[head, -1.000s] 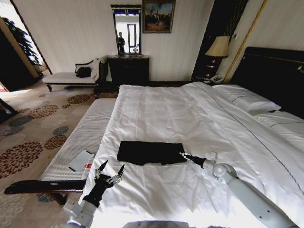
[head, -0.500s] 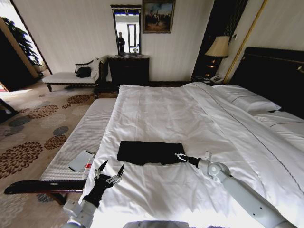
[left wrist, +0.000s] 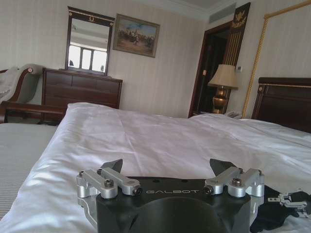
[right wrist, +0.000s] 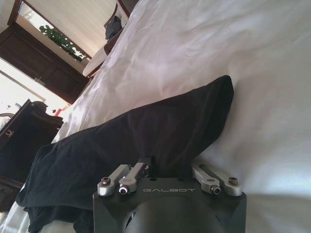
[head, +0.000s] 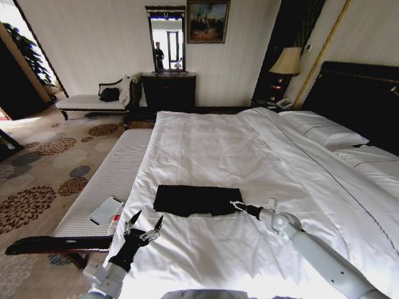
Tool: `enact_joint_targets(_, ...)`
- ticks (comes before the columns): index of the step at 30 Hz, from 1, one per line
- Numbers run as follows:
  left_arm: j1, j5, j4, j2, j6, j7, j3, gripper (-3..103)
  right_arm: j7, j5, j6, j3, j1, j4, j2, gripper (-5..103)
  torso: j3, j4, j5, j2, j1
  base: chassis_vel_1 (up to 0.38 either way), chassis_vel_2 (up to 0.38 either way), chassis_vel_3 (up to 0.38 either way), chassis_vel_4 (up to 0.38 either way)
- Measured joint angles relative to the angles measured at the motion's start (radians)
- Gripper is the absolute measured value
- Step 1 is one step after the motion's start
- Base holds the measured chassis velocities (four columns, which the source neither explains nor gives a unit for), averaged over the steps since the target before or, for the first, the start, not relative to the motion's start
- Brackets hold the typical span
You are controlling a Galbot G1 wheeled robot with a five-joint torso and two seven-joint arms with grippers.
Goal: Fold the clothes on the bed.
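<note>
- The right gripper [head: 237, 205] is lying low over the bed [head: 262, 156], its fingers [right wrist: 132, 173] parted and resting against the near right edge of the black T-shirt [head: 196, 200]; in the right wrist view the fabric is sitting between the spread fingers, and whether they are pinching it cannot be told.
- The left gripper [head: 143, 225] is hovering at the near left corner of the bed, well apart from the T-shirt, with its two fingers [left wrist: 111, 165] spread wide and nothing between them.
- Count: one black T-shirt, two grippers, one bed, two white pillows [head: 330, 134], one lamp [head: 287, 62], one mirror [head: 166, 38], one framed painting [head: 207, 20].
- The T-shirt is lying as a folded flat rectangle on the white duvet [head: 212, 146], toward the foot end of the bed, its long side running across the robot's view.
- The head view is showing a white-cushioned bench [head: 112, 174] just beside the bed on the left, carrying a flat white item [head: 105, 210].
- The left wrist view is showing the right gripper [left wrist: 290, 201] at the T-shirt's edge from low down, plus a dark dresser [left wrist: 80, 90].
- The right wrist view is showing the T-shirt [right wrist: 131, 136] up close, its surface rumpled and one corner raised.
- Legible writing: "GALBOT" is printed on each gripper body in both wrist views; no lettering on the T-shirt is readable.
</note>
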Motion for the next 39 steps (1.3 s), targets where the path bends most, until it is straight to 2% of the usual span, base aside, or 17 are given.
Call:
enact_joint_targets(3, 0.0, 0.0, 0.0, 0.0, 0.0, 0.0, 0.0, 100, 0.005, 0.0, 0.0, 0.001, -0.001, 0.005, 0.002, 10, 0.0, 0.0, 0.0, 0.0, 0.0, 0.0, 0.0, 0.0, 0.0)
enact_joint_targets(5, 0.0, 0.0, 0.0, 0.0, 0.0, 0.0, 0.0, 100, 0.008, 0.0, 0.0, 0.002, -0.003, 0.008, 0.002, 10, 0.0, 0.0001, 0.0, 0.0, 0.0, 0.0, 0.0, 0.0, 0.0)
enact_joint_targets(7, 0.0, 0.0, 0.0, 0.0, 0.0, 0.0, 0.0, 100, 0.012, -0.001, 0.001, 0.006, -0.008, 0.012, 0.003, 4, 0.0, 0.0, 0.0, 0.0, 0.0, 0.0, 0.0, 0.0, 0.0)
enact_joint_targets(14, 0.0, 0.0, 0.0, 0.0, 0.0, 0.0, 0.0, 100, 0.01, -0.025, 0.008, 0.038, -0.036, 0.033, -0.014, 4, 0.0, 0.0002, 0.0002, 0.0, 0.0, 0.0, 0.0, 0.0, 0.0)
enact_joint_targets(25, 0.0, 0.0, 0.0, 0.0, 0.0, 0.0, 0.0, 100, 0.029, -0.013, 0.018, 0.117, -0.083, 0.097, -0.097, 4, 0.0, 0.0, 0.0002, 0.0, 0.0, 0.0, 0.0, 0.0, 0.0)
enact_joint_targets(31, 0.0, 0.0, 0.0, 0.0, 0.0, 0.0, 0.0, 100, 0.012, -0.023, 0.03, 0.18, -0.128, 0.09, -0.176, 4, 0.0, 0.0003, 0.0001, 0.0, 0.0, 0.0, 0.0, 0.0, 0.0)
enact_joint_targets(33, 0.0, 0.0, 0.0, 0.0, 0.0, 0.0, 0.0, 100, -0.019, -0.056, 0.059, 0.212, -0.15, 0.052, -0.224, 4, 0.0, -0.0006, 0.0002, 0.0, 0.0, 0.0, 0.0, 0.0, 0.0)
enact_joint_targets(39, 0.0, 0.0, 0.0, 0.0, 0.0, 0.0, 0.0, 100, -0.019, -0.071, 0.103, 0.242, -0.163, 0.018, -0.27, 4, 0.0, -0.0003, 0.0001, 0.0, 0.0, 0.0, 0.0, 0.0, 0.0)
